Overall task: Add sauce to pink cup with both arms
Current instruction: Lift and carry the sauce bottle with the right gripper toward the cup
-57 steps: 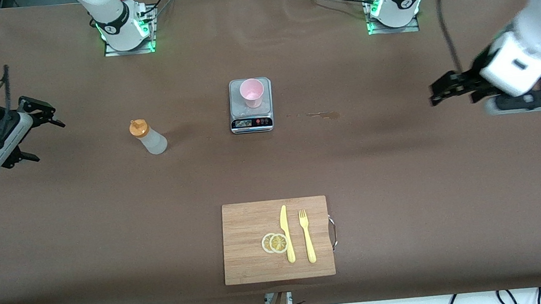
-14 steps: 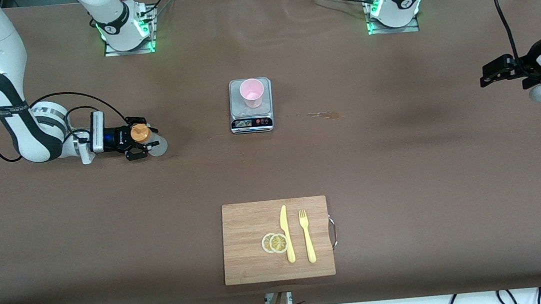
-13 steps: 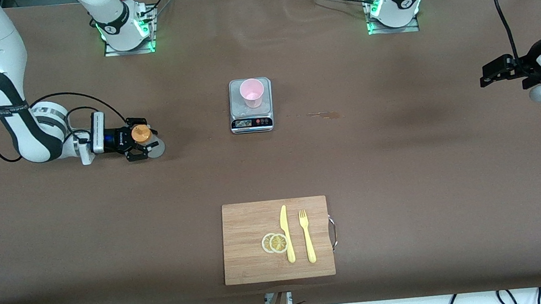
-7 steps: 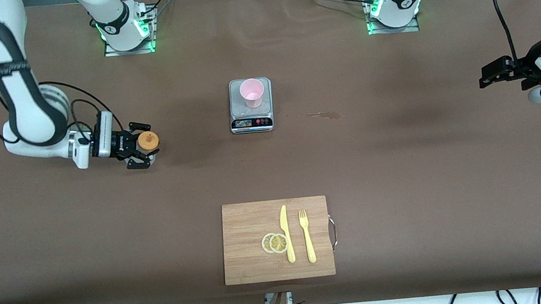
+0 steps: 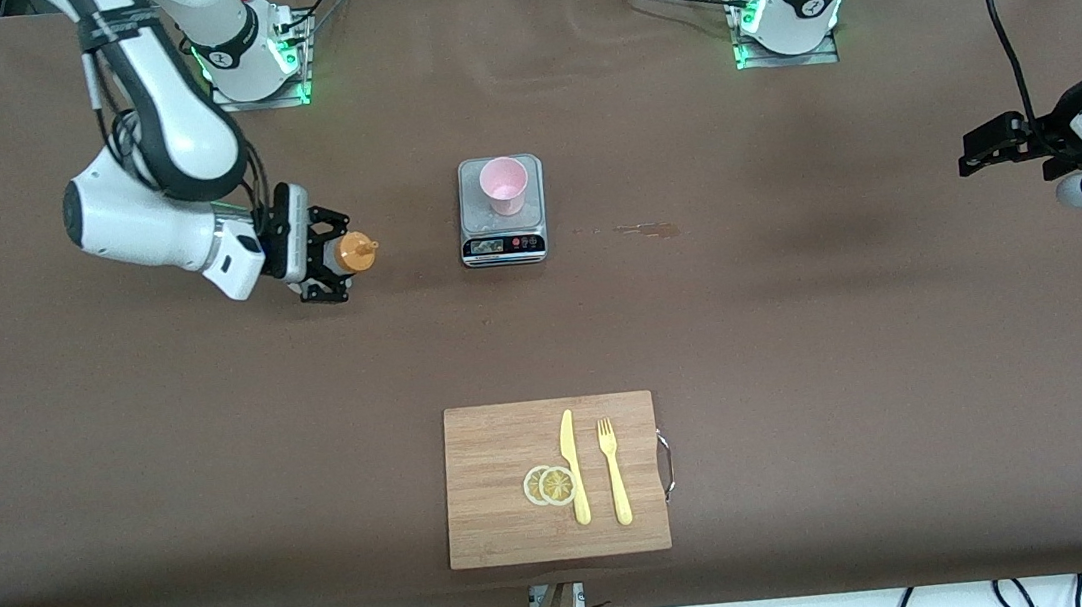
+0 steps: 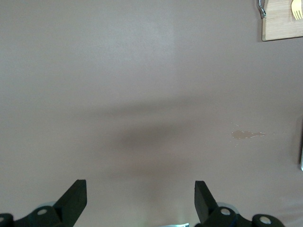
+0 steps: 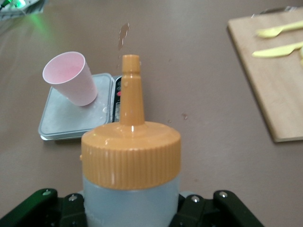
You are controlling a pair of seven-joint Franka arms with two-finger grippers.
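Front view – sauce bottle [image 5: 354, 254] sideways, nozzle toward pink cup [image 5: 502, 185]

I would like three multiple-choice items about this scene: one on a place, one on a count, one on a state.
1. The pink cup stands on:
A. the scale
B. the cutting board
C. the bare table

2. Lemon slices on the board:
A. one
B. two
C. four

3. The right gripper is:
A. open over the cup
B. shut on the sauce bottle
C. open and holding nothing

Answers: 1 A, the scale is under the cup. 2 B, two overlapping rounds. 3 B, the bottle is clamped off the table, nozzle toward the cup; the left gripper waits open.
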